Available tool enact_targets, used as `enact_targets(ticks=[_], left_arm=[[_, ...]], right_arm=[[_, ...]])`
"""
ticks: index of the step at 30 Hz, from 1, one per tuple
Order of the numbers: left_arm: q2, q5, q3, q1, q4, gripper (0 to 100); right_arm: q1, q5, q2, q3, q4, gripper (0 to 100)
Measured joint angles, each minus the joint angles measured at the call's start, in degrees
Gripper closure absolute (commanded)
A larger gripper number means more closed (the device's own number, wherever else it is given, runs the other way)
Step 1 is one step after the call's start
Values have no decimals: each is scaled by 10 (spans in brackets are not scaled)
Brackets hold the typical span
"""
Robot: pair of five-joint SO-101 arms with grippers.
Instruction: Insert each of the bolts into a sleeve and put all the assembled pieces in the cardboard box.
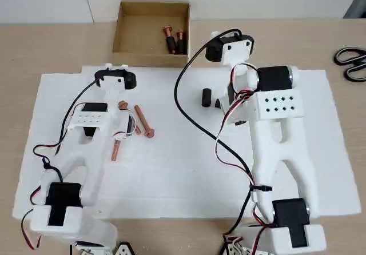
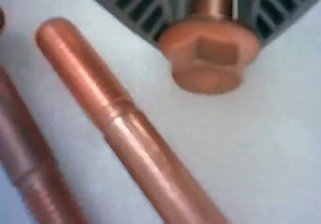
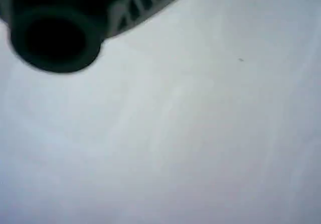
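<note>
A light wooden table (image 1: 34, 43) carries a white foam mat (image 1: 183, 175), with an open brown cardboard box (image 1: 128, 35) at the mat's 12 o'clock edge. Black-handled scissors (image 1: 351, 60) lie on the table at 2 o'clock. Toward 9 o'clock, the left gripper (image 2: 208, 3) is clenched on a copper hex-headed bolt (image 2: 208, 53) (head facing its wrist camera). Just past centre toward 1 o'clock, the right gripper (image 3: 80, 8) grasps a black tubular sleeve (image 3: 52, 38). Loose copper bolts (image 1: 143, 122) lie beside the left gripper, and two sleeved bolts (image 1: 174, 39) rest in the box.
</note>
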Motion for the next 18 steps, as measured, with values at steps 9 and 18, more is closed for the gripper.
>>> enact_targets(ticks=[9, 18], left_arm=[[11, 1, -63, 0, 70, 994], [-111, 1, -240, 18, 266, 993]], right_arm=[[0, 0, 0, 0, 0, 994], [0, 0, -3, -17, 6, 995]])
